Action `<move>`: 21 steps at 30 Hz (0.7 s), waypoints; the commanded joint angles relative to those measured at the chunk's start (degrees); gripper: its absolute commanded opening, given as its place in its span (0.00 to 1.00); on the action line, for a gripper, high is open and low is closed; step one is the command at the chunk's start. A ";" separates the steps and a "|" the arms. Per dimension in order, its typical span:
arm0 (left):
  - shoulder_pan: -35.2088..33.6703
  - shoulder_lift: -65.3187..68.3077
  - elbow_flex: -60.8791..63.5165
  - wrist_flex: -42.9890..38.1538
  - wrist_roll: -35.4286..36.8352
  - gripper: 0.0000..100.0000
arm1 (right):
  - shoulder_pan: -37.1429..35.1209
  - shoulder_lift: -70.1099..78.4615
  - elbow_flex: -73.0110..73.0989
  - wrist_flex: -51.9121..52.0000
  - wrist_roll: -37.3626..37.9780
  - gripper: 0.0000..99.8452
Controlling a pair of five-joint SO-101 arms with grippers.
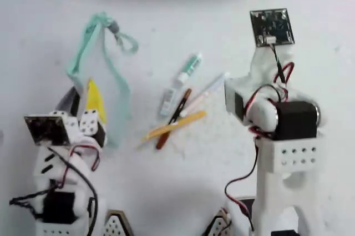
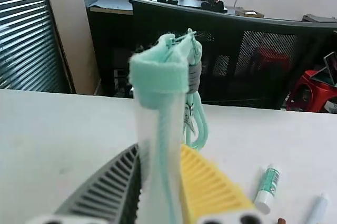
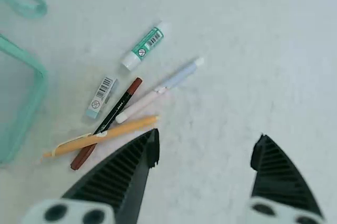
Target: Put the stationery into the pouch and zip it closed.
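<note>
Pouch point(image 2: 159, 81) edge sits pinched in the left gripper point(image 2: 159, 153); pens point(image 1: 177, 111), glue stick point(image 1: 189, 66) and eraser point(image 1: 168, 100) lie loose alongside, the right gripper point(image 3: 206, 138) spread wide near them.

1. A white, flat table top point(image 1: 166, 191) spans the high view.
2. A grey slatted window blind point(image 2: 23, 29) hangs beyond the table's far edge.
3. A beige upright panel point(image 2: 66, 29) stands just beside the blind.
4. A black mesh-backed chair point(image 2: 253, 60) stands behind the table.
5. A red rounded object point(image 2: 310, 92) sits near the chair.
6. A dark desk point(image 2: 110, 3) stands by the back wall.
</note>
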State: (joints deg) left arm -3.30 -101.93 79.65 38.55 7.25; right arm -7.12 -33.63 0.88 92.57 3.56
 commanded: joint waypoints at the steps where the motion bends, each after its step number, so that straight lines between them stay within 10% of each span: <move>1: 2.07 -0.40 3.16 -7.56 0.79 0.02 | -0.48 1.80 -0.09 -4.88 -0.79 0.27; 21: 8.13 -0.40 2.11 7.56 -4.13 0.21 | -0.75 25.01 17.93 -37.05 -18.55 0.27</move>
State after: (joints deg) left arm 3.65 -102.99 84.75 45.05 3.30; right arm -7.30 -11.82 19.25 58.37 -12.70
